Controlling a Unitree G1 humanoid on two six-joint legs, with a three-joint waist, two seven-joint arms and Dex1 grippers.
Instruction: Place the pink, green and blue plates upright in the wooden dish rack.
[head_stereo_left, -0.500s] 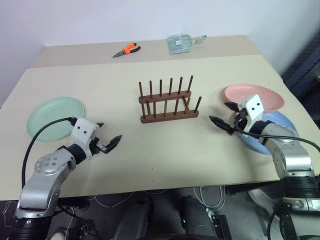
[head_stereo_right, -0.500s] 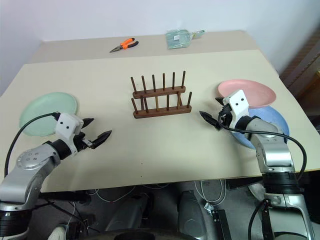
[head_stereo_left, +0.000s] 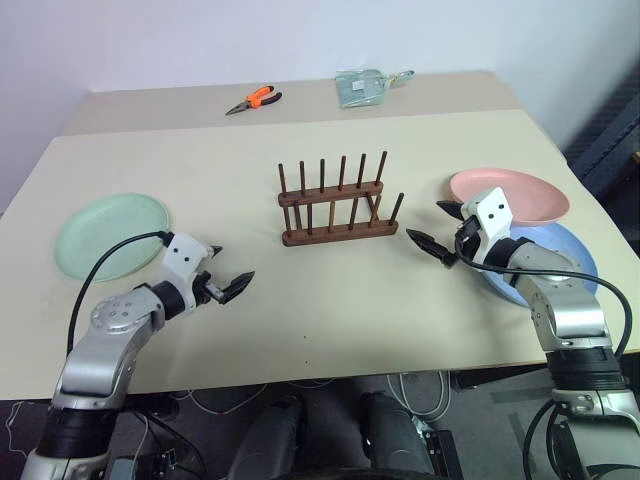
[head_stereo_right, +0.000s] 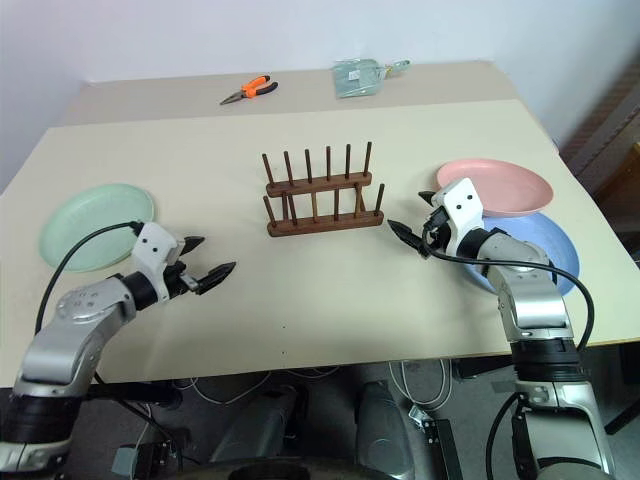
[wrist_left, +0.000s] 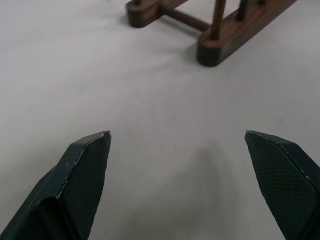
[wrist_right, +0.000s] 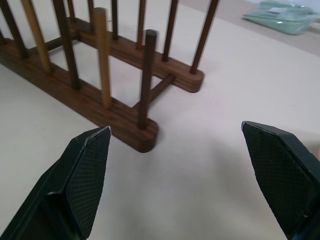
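Note:
The wooden dish rack (head_stereo_left: 338, 205) stands empty mid-table, its pegs upright. At the far left of the table the green plate (head_stereo_left: 110, 235) lies flat. On the right, the pink plate (head_stereo_left: 510, 195) lies flat with its near rim overlapping the blue plate (head_stereo_left: 565, 262) underneath. My left gripper (head_stereo_left: 231, 267) hovers open over bare table between the green plate and the rack, holding nothing. My right gripper (head_stereo_left: 424, 221) is open and empty just right of the rack, beside the pink plate. The rack's end (wrist_right: 145, 140) shows close ahead in the right wrist view, between the open fingers (wrist_right: 85, 170).
Orange-handled pliers (head_stereo_left: 254, 98) and a pale green packet (head_stereo_left: 361, 87) lie at the back on a second tabletop. The table's front edge (head_stereo_left: 300, 372) runs just below both arms. A black cable (head_stereo_left: 110, 262) loops from the left wrist over the green plate's rim.
Both grippers have edged inward toward the rack, the left one rightward and the right one leftward. Both stay open; plates and rack have not moved.

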